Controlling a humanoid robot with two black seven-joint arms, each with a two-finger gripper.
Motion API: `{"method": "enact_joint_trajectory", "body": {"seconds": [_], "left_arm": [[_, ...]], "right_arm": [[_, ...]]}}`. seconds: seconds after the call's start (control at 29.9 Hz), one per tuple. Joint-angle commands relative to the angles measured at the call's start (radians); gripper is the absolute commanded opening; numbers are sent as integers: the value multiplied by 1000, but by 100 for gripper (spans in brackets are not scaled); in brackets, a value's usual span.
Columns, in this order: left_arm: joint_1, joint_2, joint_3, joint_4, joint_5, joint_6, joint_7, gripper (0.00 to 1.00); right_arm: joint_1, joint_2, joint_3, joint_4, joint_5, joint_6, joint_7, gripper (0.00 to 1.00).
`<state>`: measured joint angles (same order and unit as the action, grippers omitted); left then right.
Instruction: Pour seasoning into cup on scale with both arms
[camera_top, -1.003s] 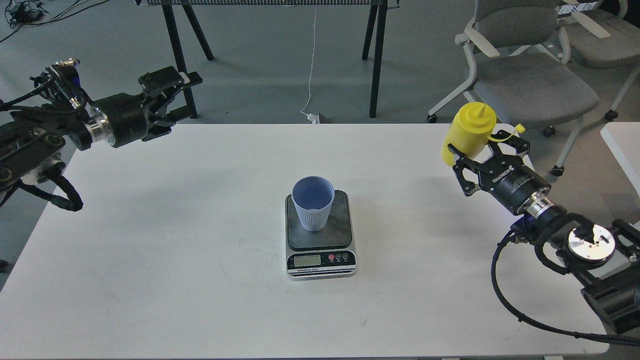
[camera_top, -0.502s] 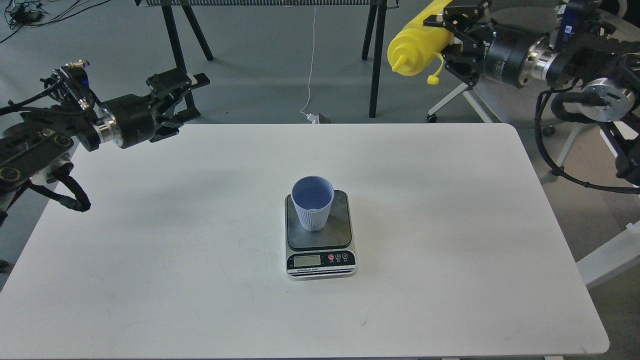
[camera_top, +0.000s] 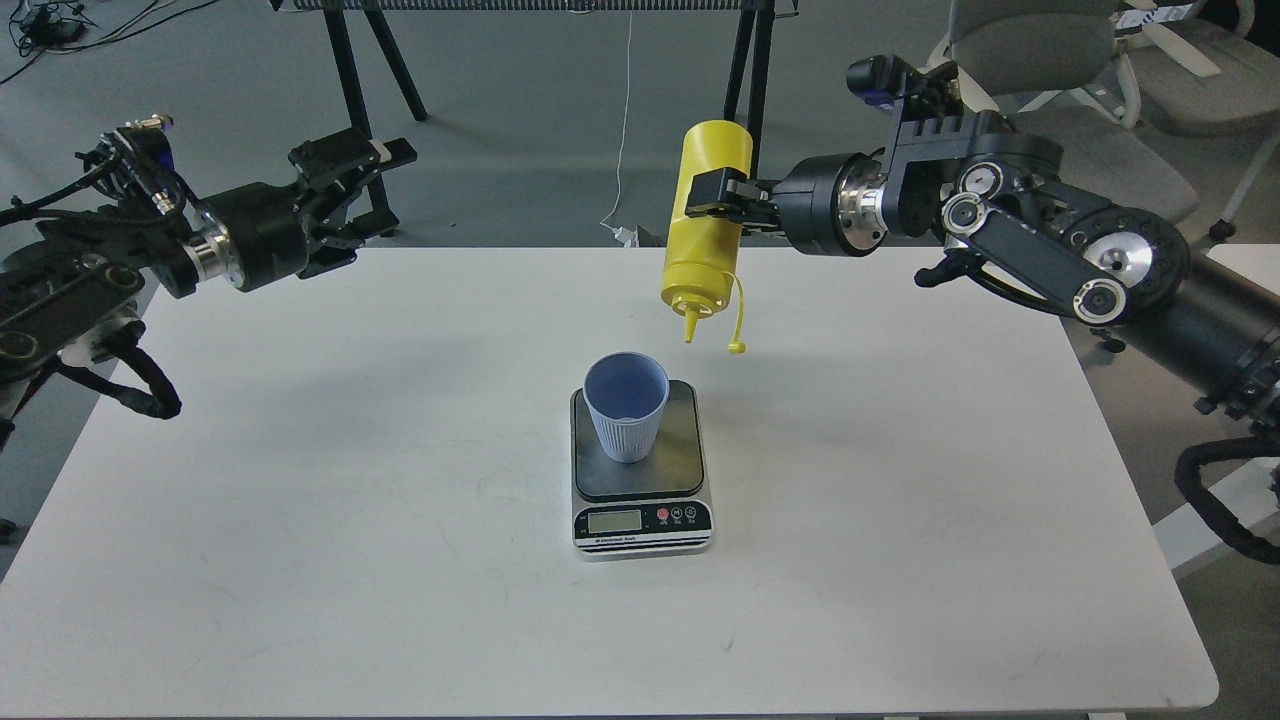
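The right gripper (camera_top: 722, 200) is clamped around the bottle (camera_top: 703, 215), which is held upside down, nozzle pointing down, with the tethered cap (camera_top: 737, 347) dangling beside it. The nozzle is up and a bit right of the cup (camera_top: 626, 405), not touching it. The cup is sat upright on the scale (camera_top: 640, 470), mid-table (camera_top: 300, 500). Over at the far left edge, the left gripper (camera_top: 350, 190) is held spread apart with nothing in it.
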<state>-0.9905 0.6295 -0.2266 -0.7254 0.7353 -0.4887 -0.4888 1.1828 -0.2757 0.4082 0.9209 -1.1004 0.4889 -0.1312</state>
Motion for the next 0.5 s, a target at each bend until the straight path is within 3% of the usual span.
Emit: {"method": "enact_joint_trajectory", "body": {"seconds": [0.0, 0.47], "left_arm": [[0, -13, 0, 0, 0, 0, 0, 100], [1, -13, 1, 0, 0, 0, 0, 100]], "right_arm": [[1, 32, -8, -25, -36, 0, -1, 6], [1, 144, -26, -112, -104, 0, 4, 6]]}}
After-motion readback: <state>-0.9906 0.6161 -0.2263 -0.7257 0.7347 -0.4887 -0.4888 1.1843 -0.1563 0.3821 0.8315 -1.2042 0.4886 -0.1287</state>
